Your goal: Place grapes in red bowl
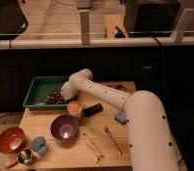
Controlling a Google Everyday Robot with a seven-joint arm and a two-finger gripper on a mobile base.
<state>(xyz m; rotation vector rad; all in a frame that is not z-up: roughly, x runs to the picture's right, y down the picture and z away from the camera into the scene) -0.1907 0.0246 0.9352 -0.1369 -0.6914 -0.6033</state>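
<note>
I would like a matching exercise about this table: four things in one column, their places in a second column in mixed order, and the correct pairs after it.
Things
1. grapes
2. red bowl
3. purple bowl
4. gripper

Places
A. front left part of the table
B. at the arm's end, right beside the grapes
C. inside the green tray
D. just in front of the small orange cup

Pairs: 1-C, 2-A, 3-D, 4-B
</note>
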